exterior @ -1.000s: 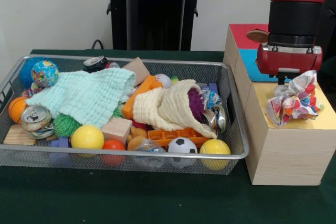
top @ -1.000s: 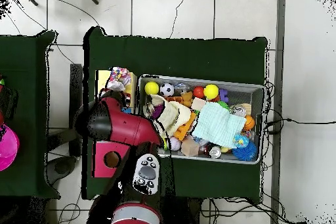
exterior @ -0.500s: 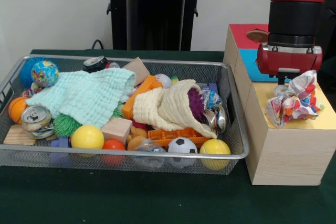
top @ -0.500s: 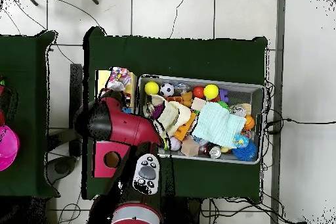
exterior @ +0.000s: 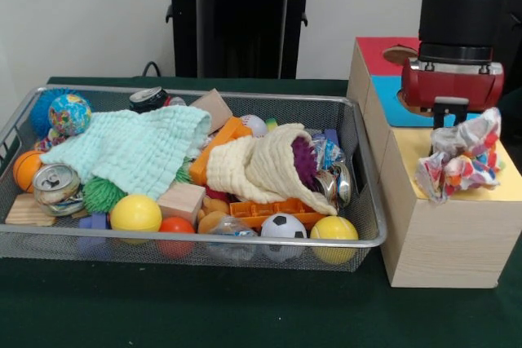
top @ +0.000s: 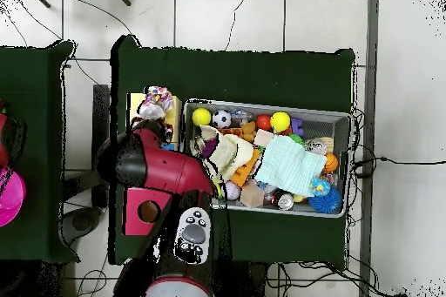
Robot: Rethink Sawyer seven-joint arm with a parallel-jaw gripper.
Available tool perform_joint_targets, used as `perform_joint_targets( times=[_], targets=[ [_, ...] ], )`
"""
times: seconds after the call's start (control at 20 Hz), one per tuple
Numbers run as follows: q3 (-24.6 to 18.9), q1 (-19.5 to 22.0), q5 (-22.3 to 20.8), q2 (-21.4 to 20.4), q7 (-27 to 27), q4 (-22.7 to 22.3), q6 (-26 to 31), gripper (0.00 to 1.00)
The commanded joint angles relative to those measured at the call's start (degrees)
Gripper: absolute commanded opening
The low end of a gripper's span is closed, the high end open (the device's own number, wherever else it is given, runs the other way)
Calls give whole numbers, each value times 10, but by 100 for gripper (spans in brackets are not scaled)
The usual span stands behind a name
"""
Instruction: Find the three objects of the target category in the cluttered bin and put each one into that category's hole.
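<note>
The bin (exterior: 359,170) sits on the left, full of toys. There is a blue ball (exterior: 69,113) at the back corner, a can (exterior: 55,185) at the side, a green cloth (exterior: 134,151) over the pile, a yellow ball (exterior: 135,213) near the front, and a cream cloth (exterior: 265,167) in the middle. A soccer ball (exterior: 284,226) rests against the front wall.

To the right of the bin stands the box (exterior: 444,234), just beside the wire wall. Its top has a red part (exterior: 379,53) at the back with a round hole (exterior: 400,55), then a blue part (exterior: 390,107), then a yellow part (exterior: 510,185) at the front.

The paper wad (exterior: 463,156) hangs over the yellow part, right under the gripper (exterior: 451,112). It looks like the gripper is pinching the wad by its top — the tips are hidden in the paper, so this is a guess. I cannot see a hole in the yellow part; the wad hides it.

My guess is the step is dropping the wad in. To do it well, the wad should be right over its hole and low before the gripper lets go. Crumpled paper is light and puffy, so it may catch on the hole's edge or stick to a finger.

There is not much room. The yellow part is narrow, and its front and right edges are near the wad, so a bad drop could roll off onto the table (exterior: 204,307). Above the box the air is open, so going straight up is the safe way out.
</note>
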State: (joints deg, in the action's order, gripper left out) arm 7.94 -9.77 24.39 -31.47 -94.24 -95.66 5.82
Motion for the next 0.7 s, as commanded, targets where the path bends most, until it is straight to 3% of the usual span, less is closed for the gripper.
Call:
perform_joint_targets(
  times=[0.05,0.7],
  targets=[
    [14,-7,-9,-27,-101,-15,92,0],
    [29,-20,-4,-34,-112,-14,110,0]
  ],
)
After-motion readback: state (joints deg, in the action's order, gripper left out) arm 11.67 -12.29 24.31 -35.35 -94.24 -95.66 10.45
